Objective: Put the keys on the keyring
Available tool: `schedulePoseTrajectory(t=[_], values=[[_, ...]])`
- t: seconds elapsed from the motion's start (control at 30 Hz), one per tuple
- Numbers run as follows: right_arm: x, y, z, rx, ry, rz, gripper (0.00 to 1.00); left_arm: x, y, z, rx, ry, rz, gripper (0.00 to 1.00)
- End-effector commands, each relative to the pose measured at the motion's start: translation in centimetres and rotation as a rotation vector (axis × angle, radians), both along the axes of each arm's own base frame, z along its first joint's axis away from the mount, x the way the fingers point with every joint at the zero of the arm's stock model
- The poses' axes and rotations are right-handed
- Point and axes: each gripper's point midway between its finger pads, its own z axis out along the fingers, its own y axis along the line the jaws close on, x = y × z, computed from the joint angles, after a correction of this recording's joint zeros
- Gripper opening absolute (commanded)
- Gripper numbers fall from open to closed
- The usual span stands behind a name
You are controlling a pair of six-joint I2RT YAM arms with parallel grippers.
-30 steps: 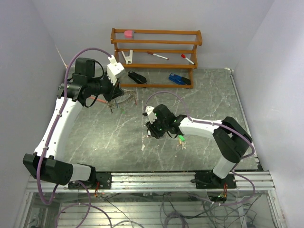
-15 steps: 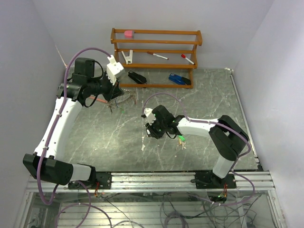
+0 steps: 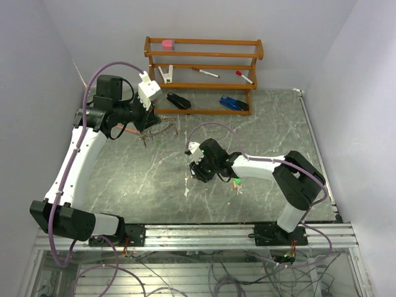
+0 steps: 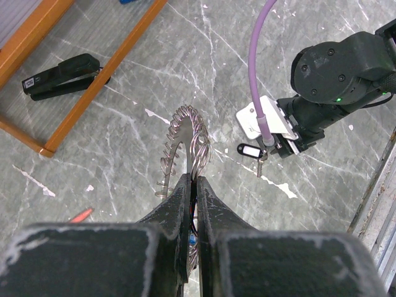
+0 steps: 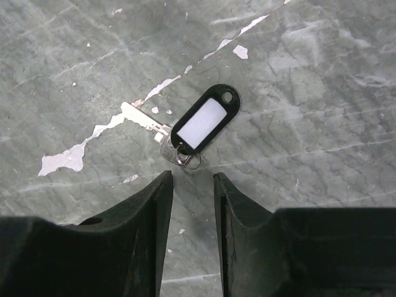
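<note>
My left gripper (image 3: 150,127) is shut on the keyring (image 3: 164,128), a thin silver hoop fringed with small keys, and holds it above the table's rear left. In the left wrist view the hoop (image 4: 185,139) sticks out from between the closed fingertips (image 4: 193,179). My right gripper (image 3: 197,173) is open and points down at mid-table. Just beyond its tips (image 5: 193,176) a silver key with a black-framed white tag (image 5: 201,124) lies flat on the table, untouched. It also shows in the left wrist view (image 4: 252,150). A green-tagged key (image 3: 236,180) lies right of the right gripper.
A wooden rack (image 3: 204,68) stands at the back with two pens (image 3: 204,72) and a pink item (image 3: 167,44). A black stapler (image 3: 178,100) and a blue object (image 3: 234,103) lie under it. A small red piece (image 4: 80,215) lies near the left arm.
My right gripper has stayed over the black-tagged key. The left gripper keeps hold of the keyring with only a small shift.
</note>
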Motion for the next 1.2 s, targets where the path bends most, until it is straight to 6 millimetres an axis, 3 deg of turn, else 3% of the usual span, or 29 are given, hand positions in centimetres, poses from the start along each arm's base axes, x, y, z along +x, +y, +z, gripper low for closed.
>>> schedulePoseTrajectory(t=[0.0, 0.5, 1.17], values=[[0.5, 0.2, 1.0, 0.024, -0.067, 0.018, 0.33, 0.2, -0.3, 1.7, -0.041, -0.058, -0.015, 0.07], [0.9, 1.2, 0.4, 0.033, -0.082, 0.08, 0.22, 0.2, -0.1, 1.8, -0.043, -0.06, -0.009, 0.07], [0.3, 1.7, -0.4, 0.05, -0.043, 0.108, 0.16, 0.3, -0.1, 1.8, -0.045, -0.06, -0.008, 0.07]])
